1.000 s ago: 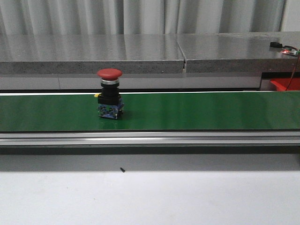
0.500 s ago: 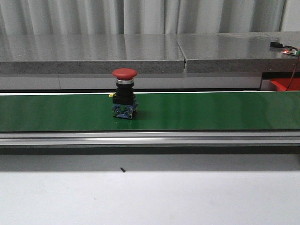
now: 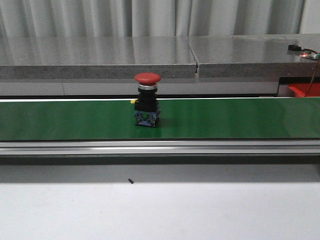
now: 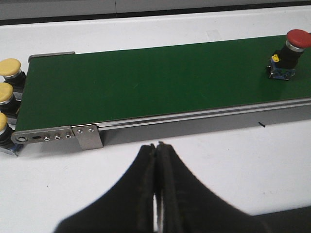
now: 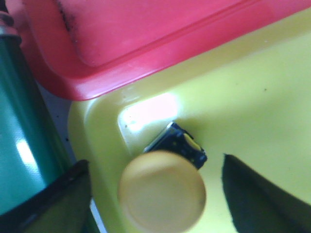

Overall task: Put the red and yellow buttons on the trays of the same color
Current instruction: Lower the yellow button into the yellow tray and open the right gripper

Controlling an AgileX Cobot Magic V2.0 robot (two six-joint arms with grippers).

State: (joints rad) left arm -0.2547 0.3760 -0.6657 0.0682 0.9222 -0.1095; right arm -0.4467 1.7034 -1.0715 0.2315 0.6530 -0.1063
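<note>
- Front cam: long green belt (image 3: 225, 119) runs side to side with a silver rail along its near edge, grey stone counter (image 3: 100, 57) and pale curtains behind it, white table (image 3: 200, 210) in front.
- Red button (image 3: 147, 99) stands upright on the belt, a bit toward 9 o'clock from frame centre, about midway across the belt. Loads of bare belt on both sides of it.
- Red tray (image 3: 303, 90) only peeks in at 3 o'clock, past the belt.
- Left gripper (image 4: 156, 194) hangs over the white table with its fingers pressed together, nothing between them. Three yellow buttons (image 4: 8, 68) are bunched at the belt's end in its view.
- Right gripper (image 5: 155, 194) has its fingers spread wide either side of a yellow button (image 5: 163, 189) lying in a corner of the yellow tray (image 5: 252, 97), not touching it. Red tray sits right against that one.
- No readable writing anywhere.
</note>
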